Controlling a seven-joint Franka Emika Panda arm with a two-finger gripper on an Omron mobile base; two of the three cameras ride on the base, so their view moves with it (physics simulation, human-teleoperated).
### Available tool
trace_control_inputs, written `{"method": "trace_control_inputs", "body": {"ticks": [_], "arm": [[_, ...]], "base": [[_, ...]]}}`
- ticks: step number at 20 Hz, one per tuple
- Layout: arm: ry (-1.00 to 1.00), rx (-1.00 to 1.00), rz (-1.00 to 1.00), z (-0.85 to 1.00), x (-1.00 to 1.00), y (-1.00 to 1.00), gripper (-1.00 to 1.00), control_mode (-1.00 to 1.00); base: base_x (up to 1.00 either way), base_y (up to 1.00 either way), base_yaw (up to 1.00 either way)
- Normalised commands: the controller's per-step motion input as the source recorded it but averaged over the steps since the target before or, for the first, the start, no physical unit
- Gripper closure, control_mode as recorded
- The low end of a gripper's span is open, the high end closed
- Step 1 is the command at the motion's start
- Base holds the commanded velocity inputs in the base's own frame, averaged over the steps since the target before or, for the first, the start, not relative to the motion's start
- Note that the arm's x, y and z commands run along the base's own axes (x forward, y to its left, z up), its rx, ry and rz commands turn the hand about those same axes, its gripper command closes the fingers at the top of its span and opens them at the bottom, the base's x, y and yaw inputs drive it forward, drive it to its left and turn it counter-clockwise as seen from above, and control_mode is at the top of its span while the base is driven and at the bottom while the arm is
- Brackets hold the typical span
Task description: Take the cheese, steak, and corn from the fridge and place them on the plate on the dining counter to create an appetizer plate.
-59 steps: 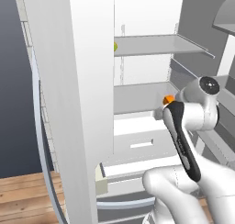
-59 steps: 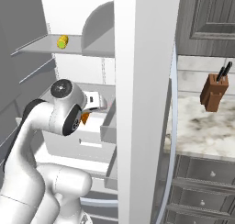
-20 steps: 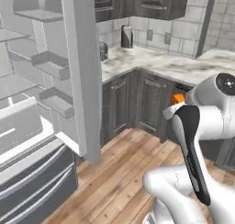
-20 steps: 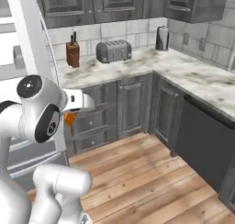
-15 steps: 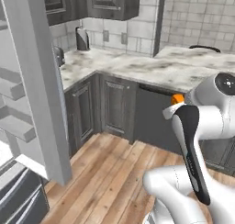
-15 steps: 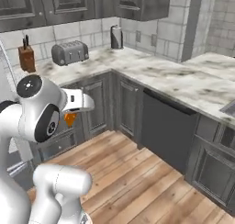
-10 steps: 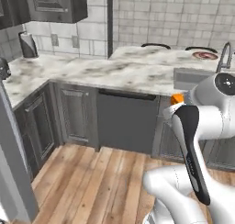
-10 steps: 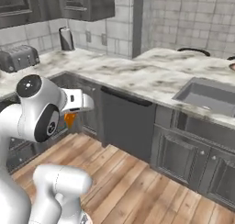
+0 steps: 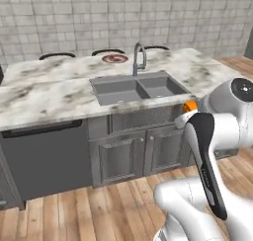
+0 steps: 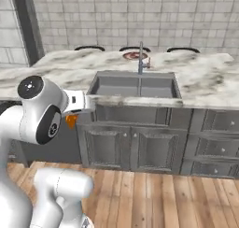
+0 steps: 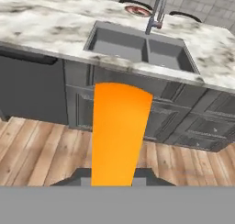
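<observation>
Cheese [image 11: 118, 133] sits clenched in my claw [image 11: 110, 175], an orange wedge sticking straight out between the two tips in the hand view; from the base cameras I catch just a corner of it by the wrist, at the right of the left base view [image 9: 189, 106] and at the left of the right base view [image 10: 70, 121]. The claw is carried low, in front of the dark cabinet doors under the sink [image 9: 138, 88], below the level of the tabletop [image 9: 44, 94].

What matters for the coming move, as I judge it, is where the plate [image 11: 137, 10] lies: on the far side of the marble dining tabletop, beyond the sink and just left of the tap [image 11: 157, 9], close to the black stools [image 10: 88, 48]. So the target is ahead of the claw and higher up, across the basin. The wedge's long axis points roughly that way already. I'd need to lift over the tabletop edge, then reach far.
</observation>
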Motion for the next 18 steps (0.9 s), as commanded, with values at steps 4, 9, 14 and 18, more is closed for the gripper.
{"method": "trace_control_inputs", "body": {"ticks": [4,9,14,18], "arm": [[0.00,0.00,0.00,0.00,0.00,0.00,1.00,1.00],[0.00,0.00,0.00,0.00,0.00,0.00,1.00,1.00],[0.00,0.00,0.00,0.00,0.00,0.00,1.00,1.00],[0.00,0.00,0.00,0.00,0.00,0.00,1.00,1.00]], "base": [[0.22,-0.21,-0.92],[0.42,-0.04,-0.90],[0.89,0.01,-0.76],[1.00,0.12,-0.66]]}}
